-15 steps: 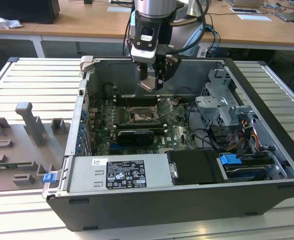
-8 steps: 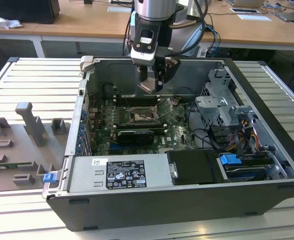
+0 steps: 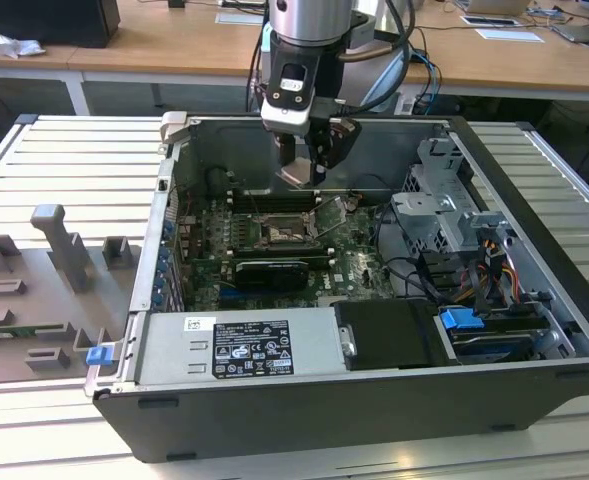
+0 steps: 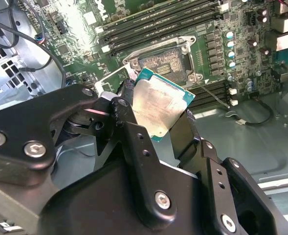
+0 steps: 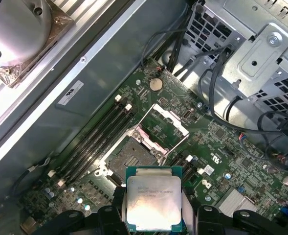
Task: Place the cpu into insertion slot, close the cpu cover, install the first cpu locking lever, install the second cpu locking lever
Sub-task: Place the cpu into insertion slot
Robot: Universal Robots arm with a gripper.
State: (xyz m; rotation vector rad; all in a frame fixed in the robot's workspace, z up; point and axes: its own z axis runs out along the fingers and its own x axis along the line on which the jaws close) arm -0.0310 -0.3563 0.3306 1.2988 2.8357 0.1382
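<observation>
Slatted metal counter (image 3: 54, 150) carries open computer case (image 3: 274, 430); gripper (image 3: 306, 172) jaws clamp cpu (image 5: 153, 203) above motherboard (image 5: 222, 147), near open insertion slot (image 5: 129, 157); cpu cover (image 5: 173, 118) tilted up.

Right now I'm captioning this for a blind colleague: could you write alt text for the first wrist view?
The fingers hold the cpu, silver top facing the camera, above a green motherboard inside an open computer case. Beyond it the insertion slot lies empty, its cpu cover swung open, with black memory slots alongside.
</observation>
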